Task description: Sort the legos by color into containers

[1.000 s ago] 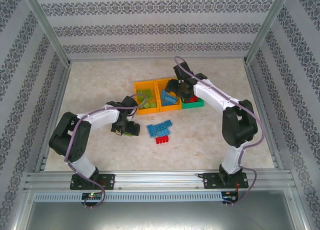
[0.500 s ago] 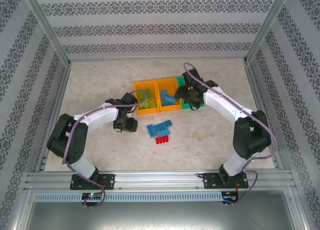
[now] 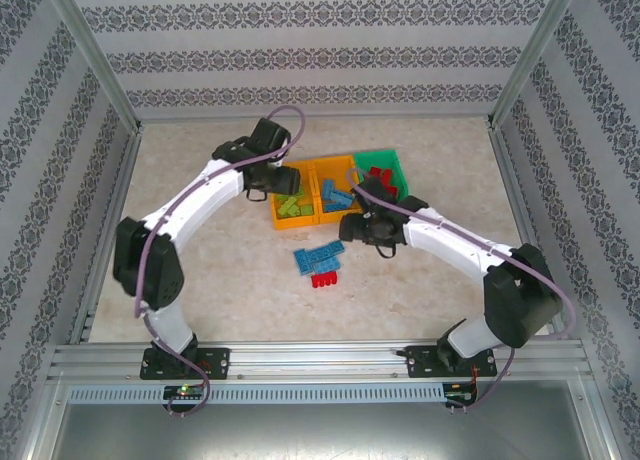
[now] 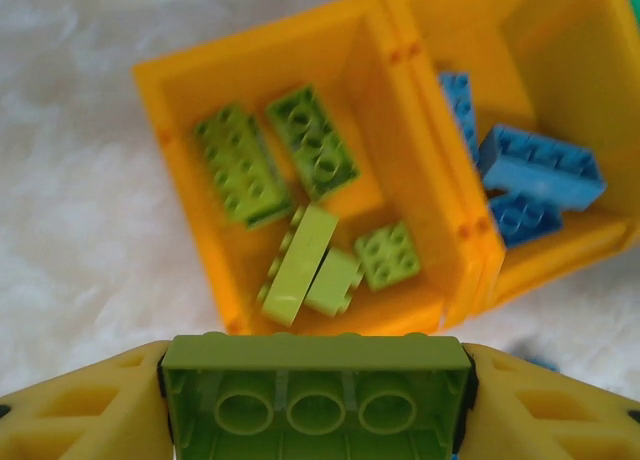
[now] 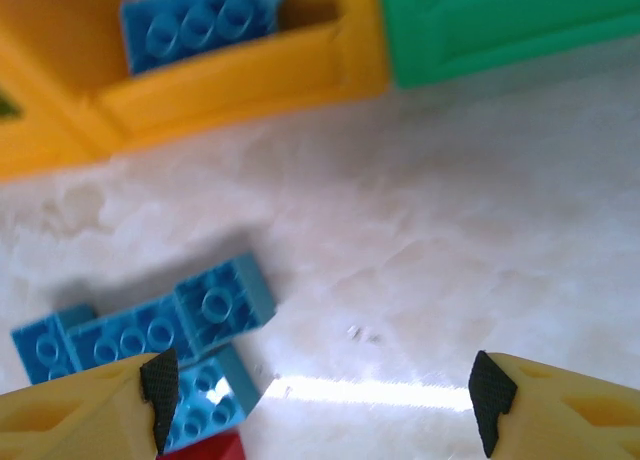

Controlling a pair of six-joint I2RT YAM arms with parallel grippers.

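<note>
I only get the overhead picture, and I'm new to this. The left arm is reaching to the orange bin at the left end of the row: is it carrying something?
Observer: Yes. The left wrist view shows the left pincer shut on a lime green brick, its hollow underside toward the camera.
Visitor: What is already in that bin?
Observer: The left orange bin holds five lime green bricks and no other colour.
Visitor: And the other arm?
Observer: The right pincer is open with nothing in it, over the table beside the loose blue bricks.
</note>
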